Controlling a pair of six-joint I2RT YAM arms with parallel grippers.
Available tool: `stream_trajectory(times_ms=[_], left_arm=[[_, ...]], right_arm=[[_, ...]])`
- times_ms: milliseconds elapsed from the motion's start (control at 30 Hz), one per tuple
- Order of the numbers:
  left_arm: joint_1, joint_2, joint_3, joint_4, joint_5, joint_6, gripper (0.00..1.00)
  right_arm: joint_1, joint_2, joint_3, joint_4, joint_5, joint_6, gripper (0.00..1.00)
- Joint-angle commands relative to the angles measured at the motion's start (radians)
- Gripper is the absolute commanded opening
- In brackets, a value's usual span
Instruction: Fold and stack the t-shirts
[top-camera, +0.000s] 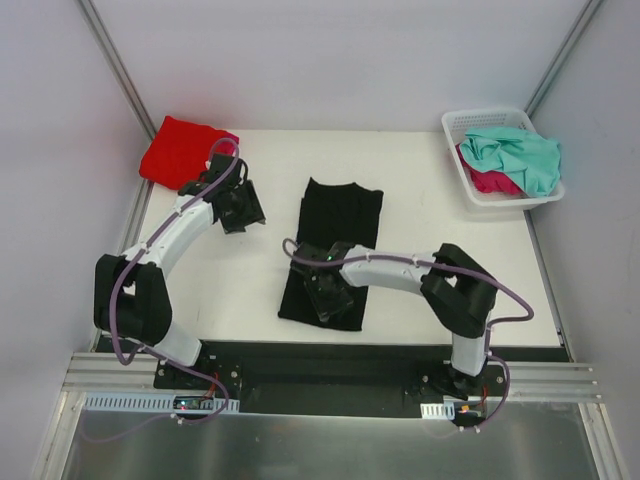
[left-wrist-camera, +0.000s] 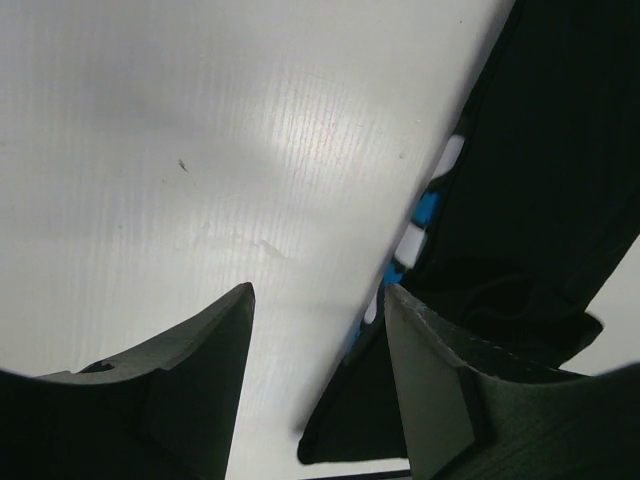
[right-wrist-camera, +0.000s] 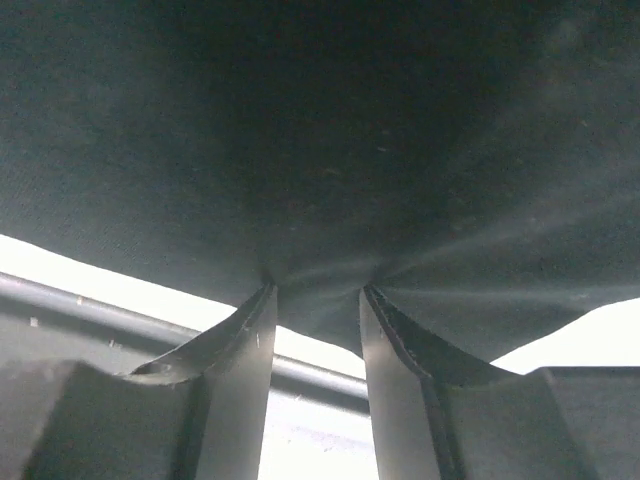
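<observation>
Top: black shirt (top-camera: 335, 225) lies flat at centre of table (top-camera: 250, 290); red shirt (top-camera: 180, 150) far left; teal shirt (top-camera: 515, 155) and pink shirt (top-camera: 490, 182) in basket (top-camera: 480, 118); my left gripper (top-camera: 240, 208) near red shirt, my right gripper (top-camera: 325, 290) on black shirt's near end | Left wrist: fingers (left-wrist-camera: 200, 350) apart over table | Right wrist: fingers (right-wrist-camera: 240, 340) apart at black shirt's fold

The top view is bright and even, lit softly from above. The white table (top-camera: 240, 280) looks a bit washed out, and the arms (top-camera: 190, 225) make only faint shadows. The black shirt (top-camera: 340, 215) is so dark its folds barely show. In the left wrist view, glare shines on the table, and the near fingers (left-wrist-camera: 190, 390) are dark and blurry. The right wrist view is dim, with glaring white strips low down.
</observation>
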Motion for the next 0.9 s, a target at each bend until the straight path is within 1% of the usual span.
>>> stream_trajectory(times_ms=[0, 100, 200, 300, 533, 633, 733, 800, 833, 867], left_arm=[[-0.002, -0.07, -0.02, -0.026, 0.002, 0.015, 0.55], [-0.002, -0.093, -0.038, -0.027, 0.015, 0.011, 0.55], [-0.003, -0.124, -0.064, -0.026, 0.043, 0.011, 0.54], [-0.003, -0.161, -0.092, -0.026, 0.051, 0.017, 0.55], [-0.003, -0.239, -0.133, -0.036, 0.06, 0.028, 0.55], [-0.005, -0.251, -0.133, -0.052, 0.106, 0.024, 0.54], [-0.032, -0.267, -0.161, -0.059, 0.126, 0.014, 0.54], [-0.052, -0.271, -0.201, -0.067, 0.149, 0.014, 0.55], [-0.056, -0.27, -0.215, -0.07, 0.199, 0.014, 0.54], [-0.06, -0.273, -0.244, -0.078, 0.218, 0.015, 0.54]], right_arm=[[0.144, -0.04, -0.026, -0.138, 0.026, 0.162, 0.41], [0.163, -0.086, 0.006, -0.198, 0.089, 0.2, 0.41], [0.158, -0.125, 0.042, -0.25, 0.156, 0.199, 0.42], [0.134, -0.144, 0.043, -0.261, 0.166, 0.184, 0.41], [0.097, -0.146, -0.019, -0.218, 0.161, 0.171, 0.4], [0.095, -0.123, -0.036, -0.195, 0.151, 0.174, 0.4], [0.088, -0.106, -0.07, -0.146, 0.138, 0.176, 0.39], [0.069, -0.127, -0.095, -0.109, 0.143, 0.179, 0.39], [0.046, -0.168, -0.121, -0.101, 0.144, 0.185, 0.39], [0.033, -0.197, -0.141, -0.083, 0.147, 0.187, 0.38]])
